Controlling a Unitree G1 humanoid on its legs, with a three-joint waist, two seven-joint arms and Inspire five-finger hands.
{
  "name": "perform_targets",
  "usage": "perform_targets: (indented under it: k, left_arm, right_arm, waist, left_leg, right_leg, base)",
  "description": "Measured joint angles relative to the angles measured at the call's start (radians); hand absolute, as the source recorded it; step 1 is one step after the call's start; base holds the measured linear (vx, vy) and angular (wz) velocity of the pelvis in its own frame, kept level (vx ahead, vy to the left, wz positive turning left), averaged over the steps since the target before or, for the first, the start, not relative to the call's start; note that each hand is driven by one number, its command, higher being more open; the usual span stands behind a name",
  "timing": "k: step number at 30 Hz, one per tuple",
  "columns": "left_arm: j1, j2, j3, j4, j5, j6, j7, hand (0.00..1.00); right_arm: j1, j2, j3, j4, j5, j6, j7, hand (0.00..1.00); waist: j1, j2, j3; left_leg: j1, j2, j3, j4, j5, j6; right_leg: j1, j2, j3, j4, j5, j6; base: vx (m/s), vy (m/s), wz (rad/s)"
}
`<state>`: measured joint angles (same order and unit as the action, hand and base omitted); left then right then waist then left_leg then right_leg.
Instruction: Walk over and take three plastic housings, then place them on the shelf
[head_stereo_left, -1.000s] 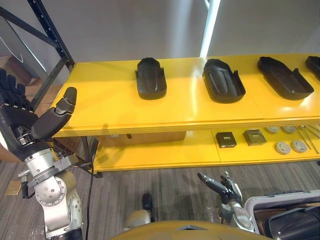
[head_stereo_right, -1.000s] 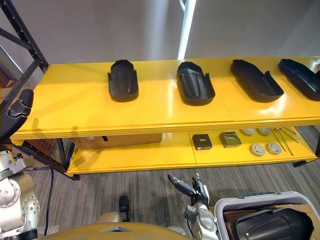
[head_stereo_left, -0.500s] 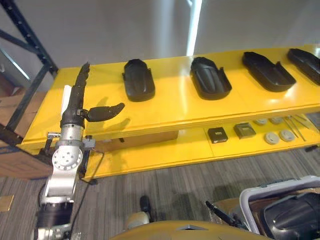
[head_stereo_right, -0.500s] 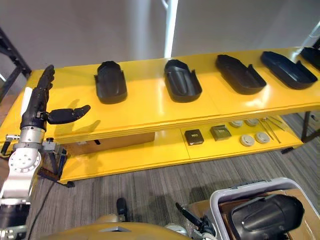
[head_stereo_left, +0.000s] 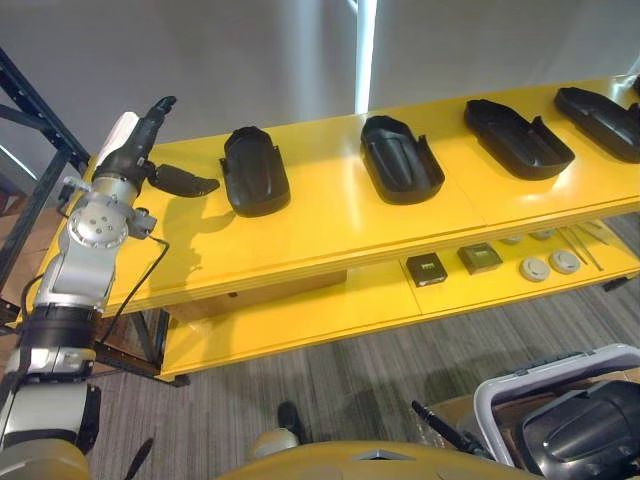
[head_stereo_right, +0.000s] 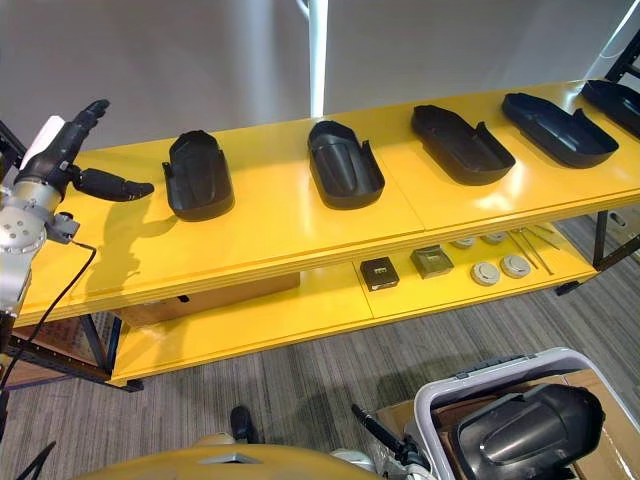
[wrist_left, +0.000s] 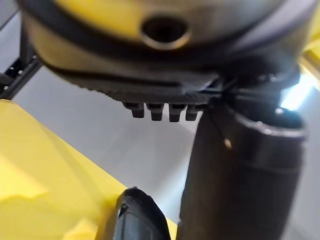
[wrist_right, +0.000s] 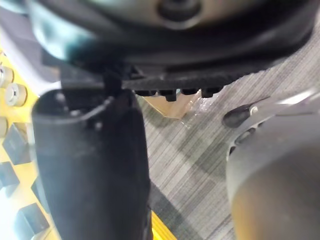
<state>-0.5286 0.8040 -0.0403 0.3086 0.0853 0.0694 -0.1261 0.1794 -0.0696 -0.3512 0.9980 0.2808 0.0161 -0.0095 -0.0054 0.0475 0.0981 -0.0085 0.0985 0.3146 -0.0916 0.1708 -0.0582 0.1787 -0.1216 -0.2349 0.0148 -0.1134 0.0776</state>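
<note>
Left robot hand, upper left, fingers spread, empty, near housing: skewed reach could shove it along shelf.

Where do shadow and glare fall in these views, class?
Left eye view: the left hand casts a shadow on the yellow shelf beside the leftmost housing. Right eye view: the wall light strip is brightest. Left wrist view: bright glare past the hand.

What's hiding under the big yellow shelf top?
Below the top shelf, a lower shelf holds two dark square parts, round grey discs, thin metal rods and a cardboard box. The top shelf covers its back part.
</note>
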Motion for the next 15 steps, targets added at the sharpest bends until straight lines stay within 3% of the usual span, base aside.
perform_targets:
  k: [5, 11, 15]
  left_arm:
    - [-0.086, 0.0, -0.083, 0.007, -0.012, 0.006, -0.145, 1.0]
    - [-0.104, -0.002, -0.209, 0.015, -0.039, 0.11, -0.372, 1.0]
    - [-0.103, -0.013, -0.259, 0.086, -0.037, 0.149, -0.418, 1.0]
  right_arm:
    - [0.001, 0.003, -0.014, 0.024, 0.0, 0.0, -0.001, 1.0]
    - [0.001, 0.012, -0.033, 0.027, 0.0, -0.001, -0.005, 1.0]
    - [0.0, 0.016, -0.033, 0.027, 0.0, -0.001, -0.011, 1.0]
  waist:
    - [-0.007, 0.001, 0.0]
    - [-0.036, 0.0, 0.001]
    - [-0.036, -0.007, 0.004]
  left_leg:
    - [-0.002, 0.001, 0.014, 0.0, -0.002, 0.0]
    - [0.009, 0.0, 0.02, 0.0, -0.008, -0.002]
    - [0.017, 0.001, 0.021, 0.0, -0.012, -0.007]
  right_leg:
    - [-0.012, 0.0, 0.02, 0.003, -0.001, -0.003]
    - [-0.005, -0.001, 0.02, 0.001, -0.006, -0.011]
    - [0.002, -0.003, 0.02, 0.001, -0.009, -0.017]
  base:
    - [-0.01, -0.006, -0.08]
    - [0.0, -0.004, -0.03]
    - [0.0, -0.003, -0.01]
